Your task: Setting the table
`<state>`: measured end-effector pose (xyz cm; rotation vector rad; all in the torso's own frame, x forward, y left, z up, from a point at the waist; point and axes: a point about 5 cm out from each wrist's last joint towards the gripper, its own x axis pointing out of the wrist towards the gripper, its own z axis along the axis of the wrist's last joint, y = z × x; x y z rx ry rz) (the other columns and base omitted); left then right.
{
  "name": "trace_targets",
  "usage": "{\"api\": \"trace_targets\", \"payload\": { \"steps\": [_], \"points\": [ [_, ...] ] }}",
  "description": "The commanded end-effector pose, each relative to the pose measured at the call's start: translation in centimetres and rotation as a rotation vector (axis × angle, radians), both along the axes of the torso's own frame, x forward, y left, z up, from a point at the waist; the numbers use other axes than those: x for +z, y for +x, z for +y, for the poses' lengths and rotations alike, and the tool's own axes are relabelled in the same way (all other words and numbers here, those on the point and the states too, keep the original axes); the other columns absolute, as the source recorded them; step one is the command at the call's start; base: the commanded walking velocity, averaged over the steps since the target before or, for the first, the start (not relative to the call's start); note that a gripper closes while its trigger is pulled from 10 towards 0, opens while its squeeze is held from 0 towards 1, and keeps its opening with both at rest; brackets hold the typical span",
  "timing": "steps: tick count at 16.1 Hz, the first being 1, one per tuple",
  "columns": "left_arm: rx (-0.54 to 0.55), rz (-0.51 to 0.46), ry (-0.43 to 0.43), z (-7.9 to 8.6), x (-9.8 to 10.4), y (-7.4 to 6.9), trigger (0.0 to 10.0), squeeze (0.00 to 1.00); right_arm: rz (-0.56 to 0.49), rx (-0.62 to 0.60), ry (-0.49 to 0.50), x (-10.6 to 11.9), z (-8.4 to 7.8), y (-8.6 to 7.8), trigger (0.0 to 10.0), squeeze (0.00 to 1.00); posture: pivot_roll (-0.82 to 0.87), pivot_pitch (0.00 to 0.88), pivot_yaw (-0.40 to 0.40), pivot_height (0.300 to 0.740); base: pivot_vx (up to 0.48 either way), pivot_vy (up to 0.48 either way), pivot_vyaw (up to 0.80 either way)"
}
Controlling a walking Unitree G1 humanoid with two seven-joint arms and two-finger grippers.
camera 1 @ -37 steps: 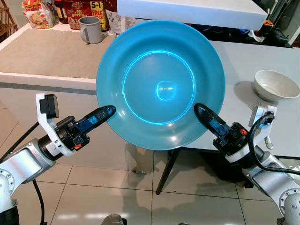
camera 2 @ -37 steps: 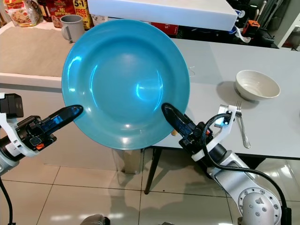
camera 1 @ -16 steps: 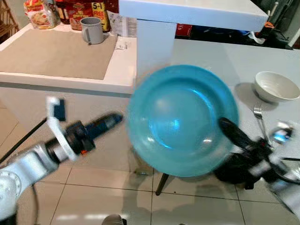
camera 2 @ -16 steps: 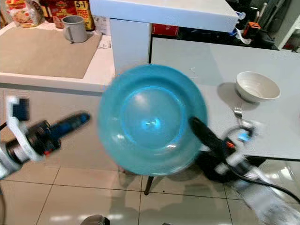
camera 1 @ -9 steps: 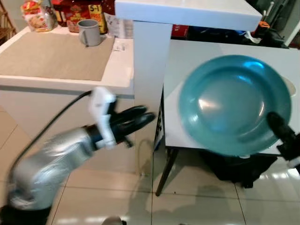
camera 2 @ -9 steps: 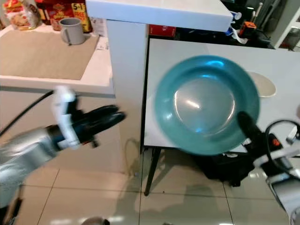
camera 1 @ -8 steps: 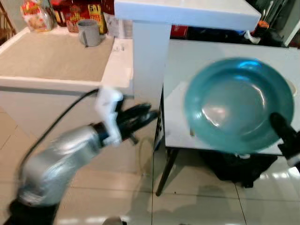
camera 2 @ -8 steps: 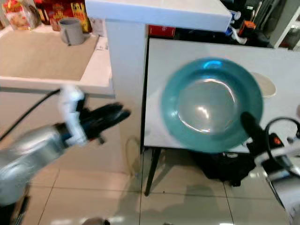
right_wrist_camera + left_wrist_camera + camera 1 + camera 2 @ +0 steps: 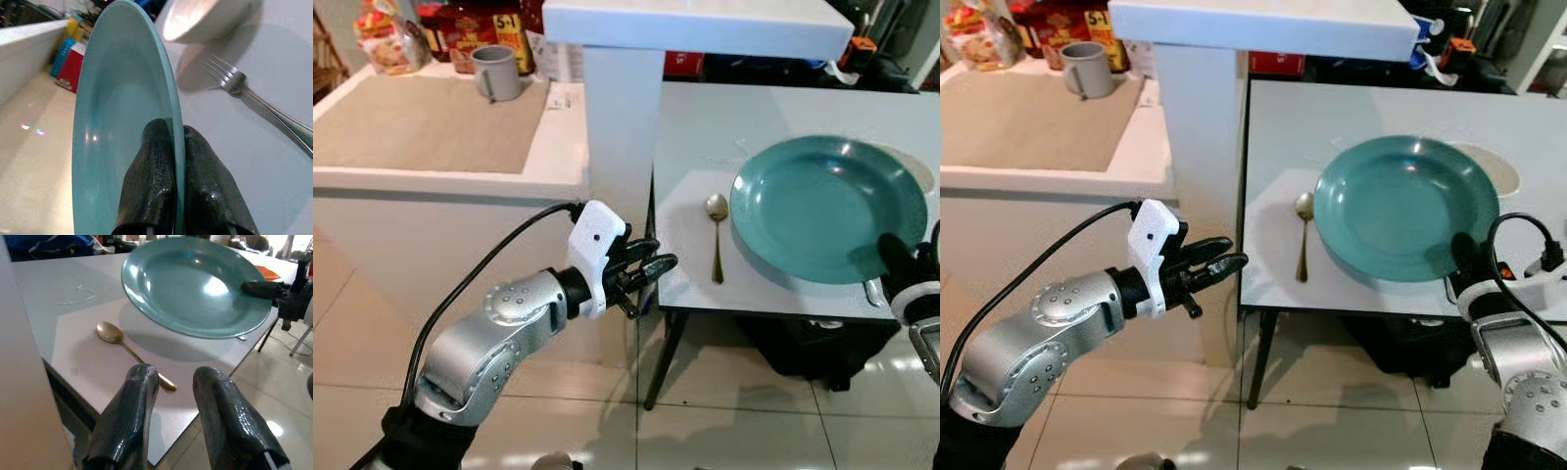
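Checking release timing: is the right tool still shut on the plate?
Shut. The right tool pinches the teal plate rim between its fingers.

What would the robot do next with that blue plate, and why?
Probably lower the right gripper to set the plate down: its fingers pinch the rim of the blue plate, which is still held above the table between the spoon and the fork.
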<state>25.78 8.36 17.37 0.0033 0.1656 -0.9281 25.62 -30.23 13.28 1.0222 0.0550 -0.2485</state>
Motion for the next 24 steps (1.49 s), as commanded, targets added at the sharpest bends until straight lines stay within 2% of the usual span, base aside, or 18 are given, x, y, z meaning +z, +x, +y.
{"api": "trace_targets", "payload": {
  "steps": [1, 4, 6, 8, 11, 14, 16, 17, 20, 21, 24],
  "points": [
    [-0.033, -0.018, -0.023, -0.5, 0.6, -0.2, 10.0, 0.0, 0.004, -0.047, 0.01, 0.4, -0.8, 0.3, 10.0, 0.0, 0.0, 0.029, -0.025, 0.74, 0.0, 0.0, 0.0],
    [-0.016, -0.084, 0.012, -1.0, 0.8, 0.3, 10.0, 0.0, 0.092, -0.073, 0.027, -0.9, -0.4, 0.6, 10.0, 0.0, 0.0, 0.035, -0.024, 0.74, 0.0, 0.0, 0.0],
    [0.029, -0.09, 0.024, -0.6, 0.7, 0.6, 10.0, 0.0, 0.107, -0.074, 0.034, -1.4, -0.1, 0.5, 10.0, 0.0, 0.0, 0.038, -0.017, 0.74, 0.0, 0.0, 0.0],
    [0.129, -0.109, 0.04, 0.5, 0.4, 1.2, 10.0, 0.0, 0.115, -0.057, 0.024, -1.6, 0.2, 0.3, 10.0, 0.0, 0.0, 0.041, -0.014, 0.74, 0.0, 0.0, 0.0],
    [0.147, -0.11, 0.037, 0.8, 0.3, 1.3, 10.0, 0.0, 0.14, -0.051, 0.034, -2.2, 0.5, 0.2, 10.0, 0.0, -0.01, 0.048, -0.011, 0.74, 0.0, 0.0, 0.0],
    [0.008, -0.085, 0.005, -0.3, 0.4, 0.1, 10.0, 0.0, 0.144, -0.049, 0.07, -2.4, 1.1, 0.7, 10.0, 0.0, 0.0, 0.056, -0.008, 0.74, 0.0, 0.0, 0.0],
    [-0.114, -0.05, 0.021, -0.8, 0.2, -0.9, 10.0, 0.0, 0.172, -0.023, 0.088, -2.9, 1.7, 1.4, 10.0, 0.0, 0.0, 0.058, -0.007, 0.74, 0.0, 0.0, 0.0],
    [-0.126, -0.05, 0.035, -0.8, 0.0, -1.0, 10.0, 0.0, 0.181, -0.017, 0.085, -3.0, 1.9, 1.5, 10.0, 0.0, 0.0, 0.06, -0.005, 0.74, 0.0, 0.0, 0.0],
    [-0.081, -0.066, 0.034, -0.5, 0.1, -0.6, 10.0, 0.0, 0.189, -0.022, 0.088, -3.1, 2.0, 1.6, 10.0, 0.0, 0.0, 0.061, -0.007, 0.74, 0.0, 0.0, 0.0],
    [-0.002, -0.087, 0.039, -0.1, 0.1, 0.2, 10.0, 0.0, 0.193, -0.021, 0.079, -3.2, 1.9, 1.6, 10.0, 0.0, 0.01, 0.064, -0.009, 0.74, 0.0, 0.0, 0.0],
    [0.068, -0.113, 0.04, 0.3, 0.3, 0.9, 10.0, 0.0, 0.197, -0.01, 0.06, -3.2, 2.0, 1.5, 10.0, 0.0, 0.01, 0.064, -0.011, 0.74, 0.0, -0.102, 0.0]
  ]
}}
